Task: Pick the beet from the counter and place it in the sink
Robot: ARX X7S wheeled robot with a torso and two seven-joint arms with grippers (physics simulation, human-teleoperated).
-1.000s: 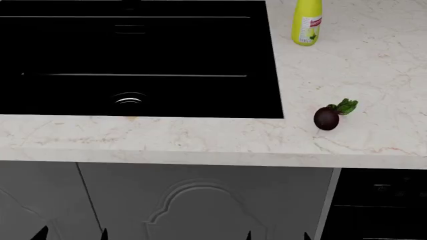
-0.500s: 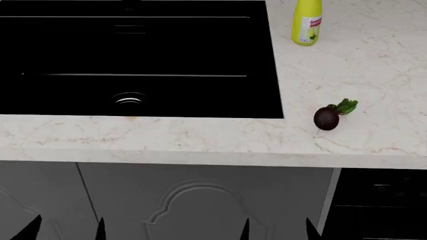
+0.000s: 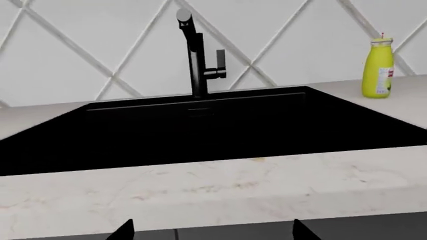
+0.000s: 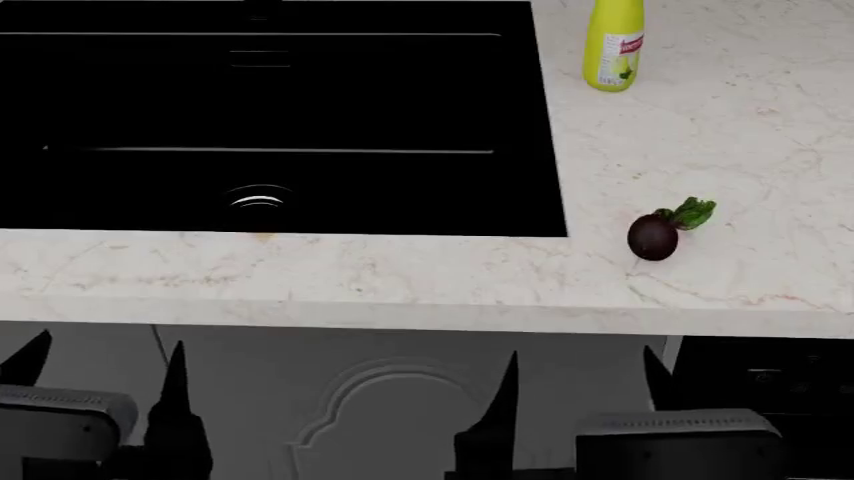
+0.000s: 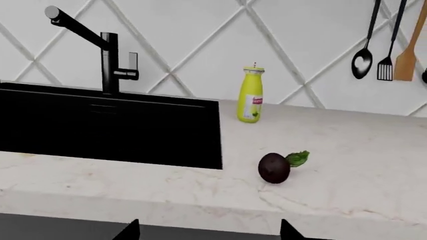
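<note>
Both grippers hung below the counter's front edge, in front of the cabinet doors, each with its fingers spread and nothing between them. The right gripper (image 4: 581,385) sat under the stretch of counter (image 4: 400,275) nearest the beet (image 4: 653,237); the left gripper (image 4: 100,375) sat far off to the other side, under the sink's front rim. By position, the right arm looked the better placed for the pick.

The beet lay on the slab up and slightly to the right of the right gripper, a little back from the thick front edge and just beside the sink's right wall without touching it. Its long axis ran from the dark root to the green leaves, which pointed back and to the right, away from the basin. In the right wrist view the beet (image 5: 274,167) stood right of centre, with bare marble on all sides.

The sink (image 4: 507,120) opened to the beet's left, its drain (image 4: 258,198) well across the basin. A yellow bottle (image 4: 613,45) stood farther back near the sink's rear corner, well apart from the beet. The black faucet (image 5: 100,47) rose behind the basin, against the tiled wall.
</note>
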